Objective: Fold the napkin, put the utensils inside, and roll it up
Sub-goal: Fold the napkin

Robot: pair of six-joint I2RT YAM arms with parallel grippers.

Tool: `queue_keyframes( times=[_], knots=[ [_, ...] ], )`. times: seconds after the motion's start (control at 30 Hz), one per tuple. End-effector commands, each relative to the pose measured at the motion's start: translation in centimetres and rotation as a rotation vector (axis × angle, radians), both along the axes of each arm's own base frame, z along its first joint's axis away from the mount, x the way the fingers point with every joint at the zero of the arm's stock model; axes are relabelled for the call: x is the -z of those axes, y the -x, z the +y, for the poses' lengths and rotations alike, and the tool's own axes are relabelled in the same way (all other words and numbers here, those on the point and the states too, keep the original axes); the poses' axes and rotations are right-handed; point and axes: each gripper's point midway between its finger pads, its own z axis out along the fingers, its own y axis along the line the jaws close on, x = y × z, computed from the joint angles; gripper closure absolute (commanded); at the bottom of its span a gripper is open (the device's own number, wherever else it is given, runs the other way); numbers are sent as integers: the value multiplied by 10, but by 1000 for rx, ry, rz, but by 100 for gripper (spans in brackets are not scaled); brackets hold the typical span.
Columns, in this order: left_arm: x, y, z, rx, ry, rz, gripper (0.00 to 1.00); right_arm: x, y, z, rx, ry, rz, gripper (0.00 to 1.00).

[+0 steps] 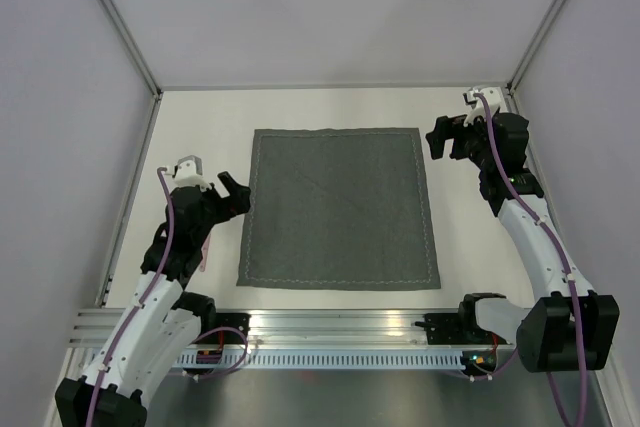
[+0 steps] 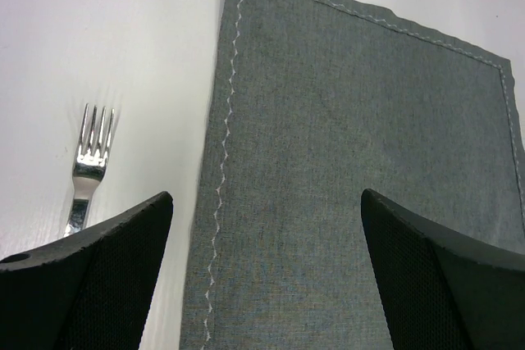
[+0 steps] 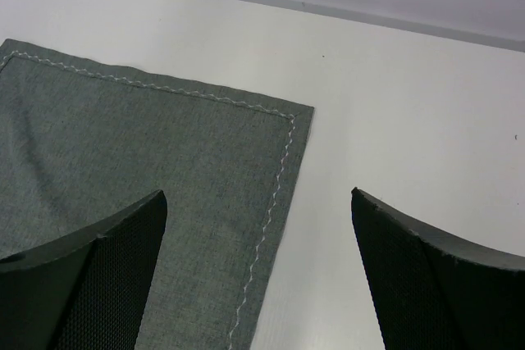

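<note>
The dark grey napkin [image 1: 338,209] lies flat and unfolded in the middle of the table, with a light stitched line along its hem. My left gripper [image 1: 235,195] is open and empty at the napkin's left edge. In the left wrist view [image 2: 267,202] its fingers straddle the hem [image 2: 221,170]. My right gripper [image 1: 447,137] is open and empty by the far right corner. In the right wrist view [image 3: 258,194] it sits over the napkin's right hem [image 3: 275,194]. A silver fork [image 2: 89,165] lies on the table left of the napkin, its tines seen only in the left wrist view. No other utensil shows.
The white table [image 1: 200,117] is closed in by grey walls at the left, back and right. A metal rail [image 1: 330,332] carrying both arm bases runs along the near edge.
</note>
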Motion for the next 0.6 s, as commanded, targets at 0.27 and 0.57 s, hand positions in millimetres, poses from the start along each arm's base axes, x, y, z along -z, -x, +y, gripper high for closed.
queue_keyframes(
  times=[0.27,0.57],
  knots=[
    [-20,-3,-24,143,29,-73,0,-2,2,2,-30,10,-1,2],
    [-54,-15,-114,363,-65,-114,2,-13,-3,3,-42,13,70,2]
  ],
)
